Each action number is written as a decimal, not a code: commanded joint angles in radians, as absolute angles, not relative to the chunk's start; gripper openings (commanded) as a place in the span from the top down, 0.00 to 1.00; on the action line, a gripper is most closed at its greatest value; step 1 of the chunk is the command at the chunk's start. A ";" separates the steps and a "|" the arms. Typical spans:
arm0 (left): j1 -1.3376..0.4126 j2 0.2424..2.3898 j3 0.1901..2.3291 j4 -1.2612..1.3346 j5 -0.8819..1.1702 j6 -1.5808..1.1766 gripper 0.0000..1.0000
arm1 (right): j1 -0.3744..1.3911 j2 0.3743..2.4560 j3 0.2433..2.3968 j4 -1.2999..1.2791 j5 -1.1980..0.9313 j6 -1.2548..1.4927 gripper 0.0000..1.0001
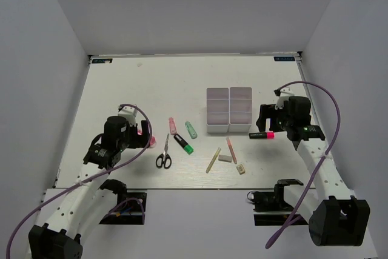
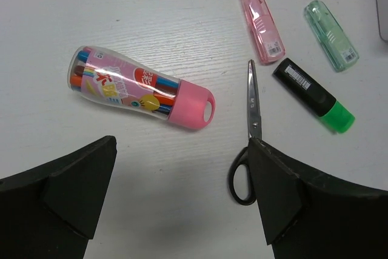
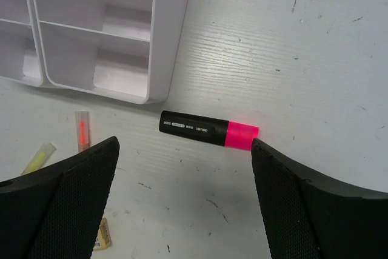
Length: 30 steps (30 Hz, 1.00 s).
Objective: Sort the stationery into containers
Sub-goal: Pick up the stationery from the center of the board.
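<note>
Overhead:
- Containers (image 1: 229, 110): two joined white bins, nothing visible inside.
- Black-pink marker (image 1: 262, 135): flat on the table at 4 o'clock of the bins, beneath the right gripper (image 1: 270, 127).
- Scissors (image 1: 163, 154): loose at 8 o'clock of the bins.

Left wrist:
- Left gripper (image 2: 182, 180): jaws spread wide and holding nothing, hovering over a pink-capped pen tube (image 2: 139, 95).
- The scissors lay at 3 o'clock of the tube.

Right wrist:
- The right gripper's jaws stood wide and empty, straddling the marker.
- The marker's pink cap lay close to the finger at 3 o'clock.
- The nearest bin stood at 11 o'clock.

Handling note: the marker lay along the closing line. It seemed better to turn the wrist a quarter, centre on the black barrel, descend and pinch across its width.
</note>
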<state>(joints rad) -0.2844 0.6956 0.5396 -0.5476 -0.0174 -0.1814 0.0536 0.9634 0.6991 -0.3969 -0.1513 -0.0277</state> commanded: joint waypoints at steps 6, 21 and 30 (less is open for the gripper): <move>-0.281 0.709 0.563 -0.541 0.026 -0.184 0.00 | 0.054 0.942 0.742 -0.402 -0.155 -0.029 0.10; -0.311 0.906 0.676 -0.667 -0.060 -0.463 0.91 | 0.057 0.904 0.745 -0.472 -0.299 -0.126 0.12; -0.227 1.121 1.011 -1.008 -0.282 -1.001 0.00 | 0.057 0.904 0.767 -0.494 -0.255 -0.132 0.10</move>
